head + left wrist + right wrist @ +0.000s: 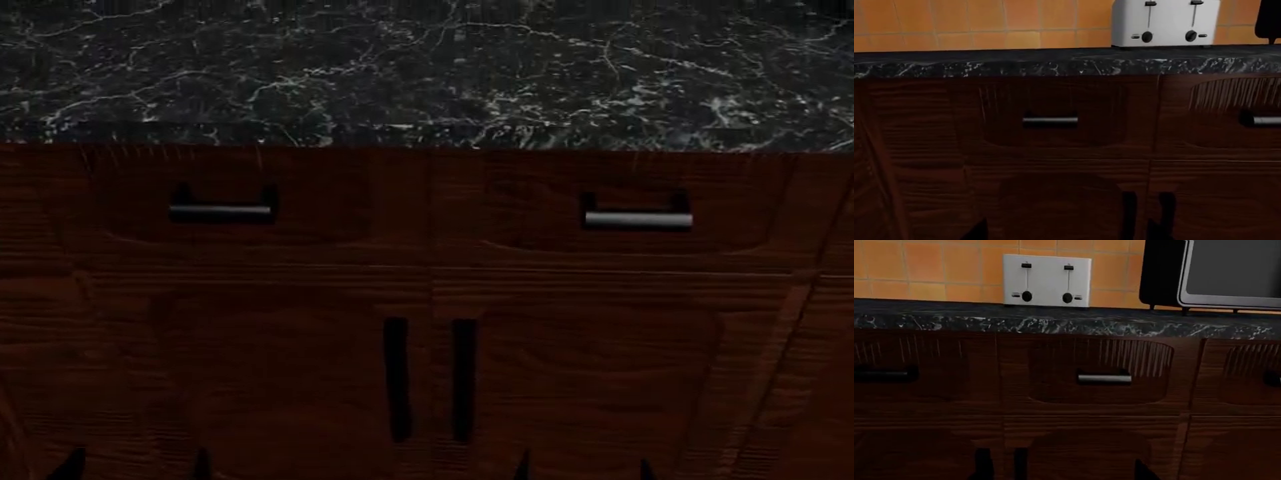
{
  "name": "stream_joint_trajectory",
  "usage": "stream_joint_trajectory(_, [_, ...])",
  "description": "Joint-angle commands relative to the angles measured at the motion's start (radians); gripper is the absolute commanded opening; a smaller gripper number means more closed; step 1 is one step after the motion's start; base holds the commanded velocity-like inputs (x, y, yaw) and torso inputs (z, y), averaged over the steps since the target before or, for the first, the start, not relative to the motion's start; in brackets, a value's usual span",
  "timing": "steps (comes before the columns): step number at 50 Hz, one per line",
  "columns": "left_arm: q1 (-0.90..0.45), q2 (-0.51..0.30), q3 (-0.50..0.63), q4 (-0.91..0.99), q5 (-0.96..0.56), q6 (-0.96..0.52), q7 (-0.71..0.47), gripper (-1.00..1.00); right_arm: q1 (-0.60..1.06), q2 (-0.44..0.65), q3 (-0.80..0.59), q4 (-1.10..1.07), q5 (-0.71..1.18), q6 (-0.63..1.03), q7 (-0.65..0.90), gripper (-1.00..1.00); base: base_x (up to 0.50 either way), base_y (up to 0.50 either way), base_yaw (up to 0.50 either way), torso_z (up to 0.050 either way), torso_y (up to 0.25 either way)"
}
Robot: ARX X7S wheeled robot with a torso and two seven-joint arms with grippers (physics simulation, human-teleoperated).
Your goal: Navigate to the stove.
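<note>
The stove is out of view in every frame. I face dark wood cabinets (427, 330) under a black marble countertop (427, 70). Only the dark fingertips of my grippers show, at the lower edge of each view. My left gripper (134, 470) is open and empty, with its tips wide apart, and it also shows in the left wrist view (1066, 235). My right gripper (583, 470) is open and empty, and it also shows in the right wrist view (1061, 475). Both sit close in front of the cabinet doors.
A white toaster (1165, 22) stands on the counter against orange wall tiles and also shows in the right wrist view (1047, 281). A black microwave (1217, 272) stands beside it. The drawers have silver bar handles (220, 212) (638, 220). The doors have black vertical handles (396, 380).
</note>
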Motion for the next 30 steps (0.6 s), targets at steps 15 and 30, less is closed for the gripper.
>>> stream_joint_trajectory(15, [0.0,-0.007,0.008,0.004,-0.01,-0.002,-0.01,1.0,-0.003,0.008,-0.01,-0.009,0.001,-0.004,0.009,1.0,0.0,-0.28,0.0,0.0,0.001])
stream_joint_trajectory(30, [-0.001,-0.013,0.012,0.003,-0.016,0.002,-0.012,1.0,0.002,0.009,-0.013,-0.003,0.013,0.001,0.011,1.0,-0.25,-0.09,0.0,0.0,0.0])
